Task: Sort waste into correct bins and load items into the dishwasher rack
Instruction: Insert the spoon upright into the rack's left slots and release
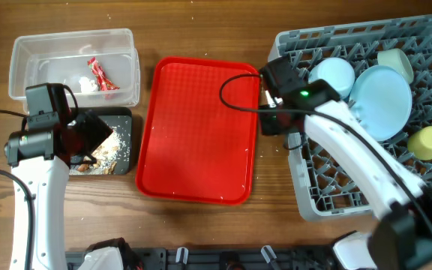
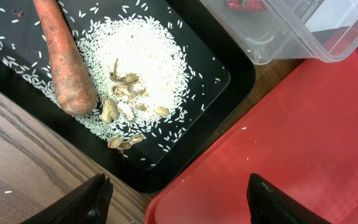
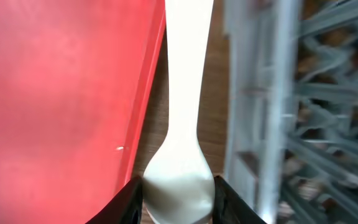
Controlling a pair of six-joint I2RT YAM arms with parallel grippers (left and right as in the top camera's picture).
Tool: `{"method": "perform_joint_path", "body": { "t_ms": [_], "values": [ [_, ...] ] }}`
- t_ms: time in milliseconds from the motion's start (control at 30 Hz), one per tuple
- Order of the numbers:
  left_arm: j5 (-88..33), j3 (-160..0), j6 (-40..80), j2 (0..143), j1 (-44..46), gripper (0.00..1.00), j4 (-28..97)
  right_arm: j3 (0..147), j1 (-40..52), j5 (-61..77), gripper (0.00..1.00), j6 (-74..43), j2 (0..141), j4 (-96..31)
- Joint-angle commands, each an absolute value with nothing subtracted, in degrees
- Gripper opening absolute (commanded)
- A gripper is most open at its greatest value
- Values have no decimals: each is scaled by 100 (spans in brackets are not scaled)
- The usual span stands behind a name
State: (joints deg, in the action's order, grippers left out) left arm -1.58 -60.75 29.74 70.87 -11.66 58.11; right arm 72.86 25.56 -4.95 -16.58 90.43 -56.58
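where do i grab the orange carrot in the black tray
Take the orange tapered carrot mid-length, across its narrow width, coming straight down from above: it lies flat in the shallow black rectangular tray, too long to span endwise.

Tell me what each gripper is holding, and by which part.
The right gripper grips the white plastic spoon by its bowl end. The left gripper is open and holds nothing.

We note: tub [image 1: 51, 64] far left, shallow tray [image 1: 122, 120] before it, carrot [image 2: 64, 68] in latter; serving tray [image 1: 197, 150] centre; rack [image 1: 325, 201] right; spoon [image 3: 185, 112] between those two.
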Motion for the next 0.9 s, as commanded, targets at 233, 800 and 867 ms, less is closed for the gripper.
{"method": "perform_joint_path", "body": {
  "t_ms": [233, 800, 867],
  "values": [
    [-143, -6093, 2871, 7094, -1135, 71, 5817, 7286, 1925, -1372, 20, -1343, 8315, -6080],
    [-143, -6093, 2871, 7094, -1135, 71, 5817, 7155, 1160, 95, 25, -305, 9478, -6274],
    [-143, -6093, 2869, 7094, -1135, 71, 5817, 7155, 1160, 95, 25, -303, 9496, -6270]
  ]
}}
